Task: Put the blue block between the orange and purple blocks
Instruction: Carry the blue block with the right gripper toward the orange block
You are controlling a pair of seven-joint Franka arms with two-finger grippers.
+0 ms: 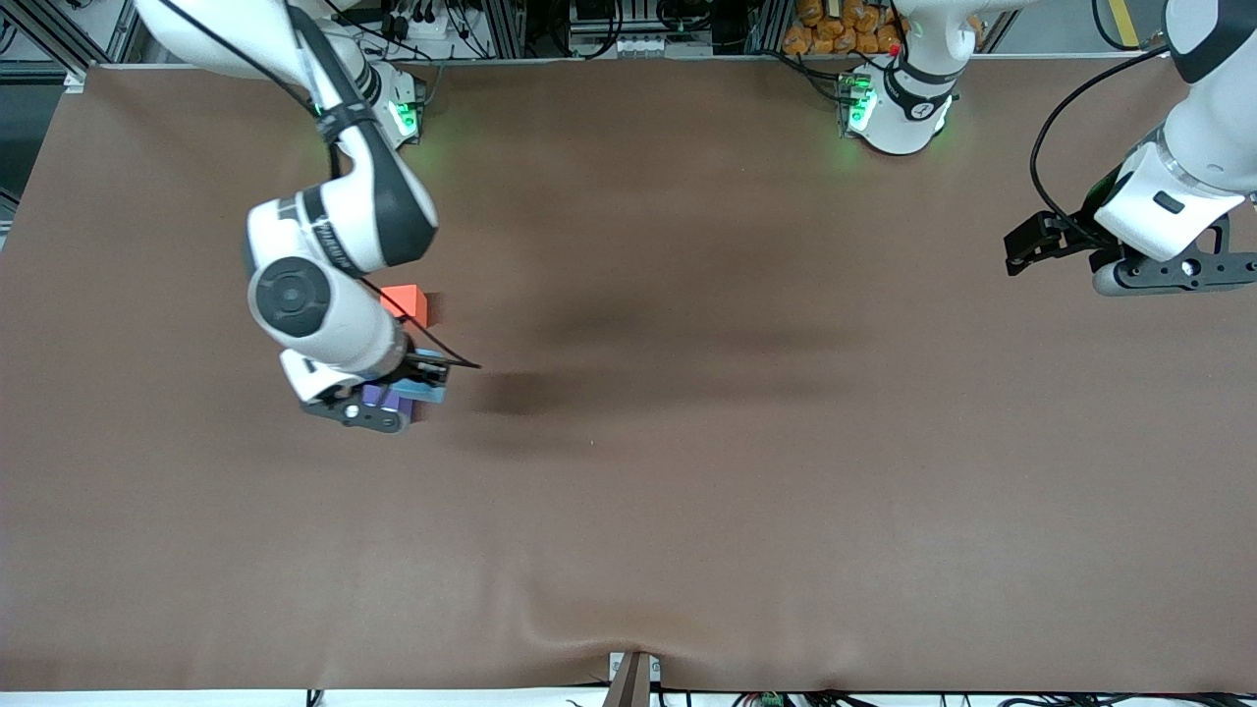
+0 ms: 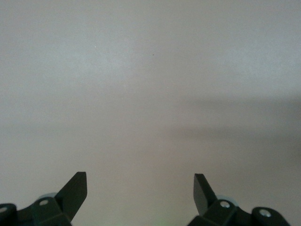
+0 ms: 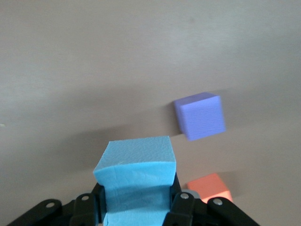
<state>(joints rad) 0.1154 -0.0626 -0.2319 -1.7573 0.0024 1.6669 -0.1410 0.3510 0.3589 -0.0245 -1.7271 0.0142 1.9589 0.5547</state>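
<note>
My right gripper [image 1: 417, 386] is shut on the blue block [image 1: 433, 392], a sky-blue cube. In the right wrist view the blue block [image 3: 136, 165] fills the gap between the black fingers [image 3: 178, 200] of that gripper [image 3: 137, 190]. The purple block [image 1: 379, 398] [image 3: 199, 116] lies right beside it, half hidden under the hand. Farther from the front camera lies the orange block [image 1: 408, 302] [image 3: 210, 187], close to the right arm's elbow. The blue block is held clear of the table. My left gripper [image 1: 1023, 250] [image 2: 139, 181] waits open over bare cloth at the left arm's end.
A brown cloth covers the table [image 1: 687, 442]. The right arm's forearm [image 1: 314, 295] hangs over the ground next to the orange block. Cables and a rail run along the table's edge by the bases.
</note>
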